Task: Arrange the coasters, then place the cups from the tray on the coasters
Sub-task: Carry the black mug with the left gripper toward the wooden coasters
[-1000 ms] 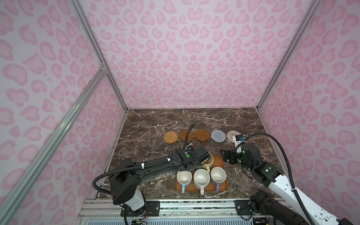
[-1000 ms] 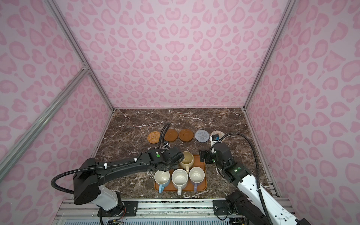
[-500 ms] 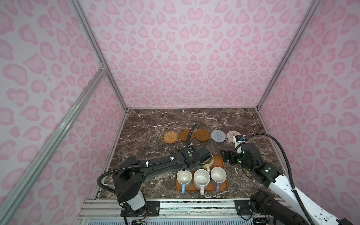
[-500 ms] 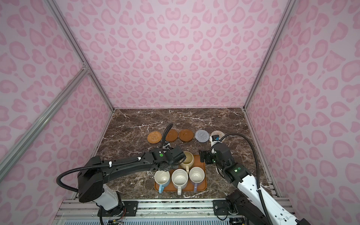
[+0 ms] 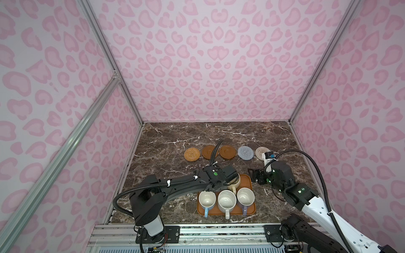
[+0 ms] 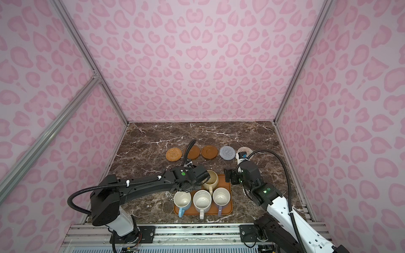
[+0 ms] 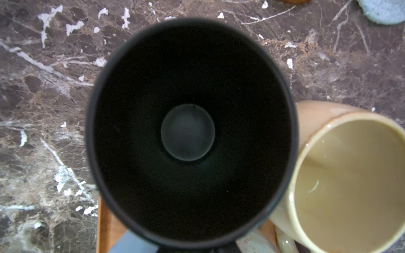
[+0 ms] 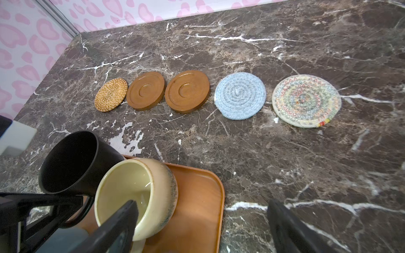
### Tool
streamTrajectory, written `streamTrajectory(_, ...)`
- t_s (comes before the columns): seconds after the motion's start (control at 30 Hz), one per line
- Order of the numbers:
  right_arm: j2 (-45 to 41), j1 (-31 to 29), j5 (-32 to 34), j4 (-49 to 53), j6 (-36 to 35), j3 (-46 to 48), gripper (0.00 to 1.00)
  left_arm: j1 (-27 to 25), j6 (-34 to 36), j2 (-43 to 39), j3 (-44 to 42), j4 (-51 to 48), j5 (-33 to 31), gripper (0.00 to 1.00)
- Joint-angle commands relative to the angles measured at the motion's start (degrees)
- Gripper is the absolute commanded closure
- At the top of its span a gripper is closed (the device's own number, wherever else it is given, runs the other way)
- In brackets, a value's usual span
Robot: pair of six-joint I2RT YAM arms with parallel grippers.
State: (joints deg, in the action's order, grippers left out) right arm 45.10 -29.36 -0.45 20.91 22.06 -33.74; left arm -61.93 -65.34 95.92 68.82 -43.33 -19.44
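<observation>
Five coasters lie in a row at mid-table: rattan (image 5: pixel 192 154), two brown wooden (image 5: pixel 210 151) (image 5: pixel 228 151), grey-blue (image 5: pixel 245 153), beige (image 5: pixel 262 152). The orange tray (image 5: pixel 246 181) holds the cups. The light blue (image 5: pixel 207 198), speckled white (image 5: pixel 227 198) and lavender (image 5: pixel 246 196) cups stand in front, the cream-yellow cup (image 5: pixel 235 181) behind. My left gripper (image 8: pixel 76 200) is shut on the handle of the black cup (image 8: pixel 70 160), which fills the left wrist view (image 7: pixel 188 131). My right gripper (image 8: pixel 201 221) hangs open over the tray's far right corner, beside the cream-yellow cup (image 8: pixel 131 192).
Pink patterned walls close in the marble table (image 5: pixel 175 175) on three sides. A metal rail (image 5: pixel 219 232) runs along the front edge. The left arm's cable (image 5: pixel 215 151) arches over a brown coaster in both top views.
My left gripper has closed on the black cup's handle. The right arm has stayed where it was.
</observation>
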Motion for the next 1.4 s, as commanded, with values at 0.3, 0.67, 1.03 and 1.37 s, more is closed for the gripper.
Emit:
streamTrajectory(0.3,0.96,-0.06,-0.07,-1.46,0.69,0.51,0.07,0.14,3.43,-0.52,-0.13,1.76,-2.01,1.0)
streamTrajectory(0.67,0.56,-2.76,-3.34,-6.7,1.18,0.88,0.12,0.22,11.75,-7.82,-4.92,9.21,-3.82,0.99)
streamTrajectory(1.03,2.08,-4.86,-9.13,-14.47,2.96,-0.68,0.14,3.8,17.03,-14.01,-6.45,11.34,-6.18,0.97)
streamTrajectory(1.37,13.38,-7.63,-7.37,-16.87,0.89,-8.8,0.12,12.71,23.38,-18.75,-7.03,13.39,-4.27,0.96)
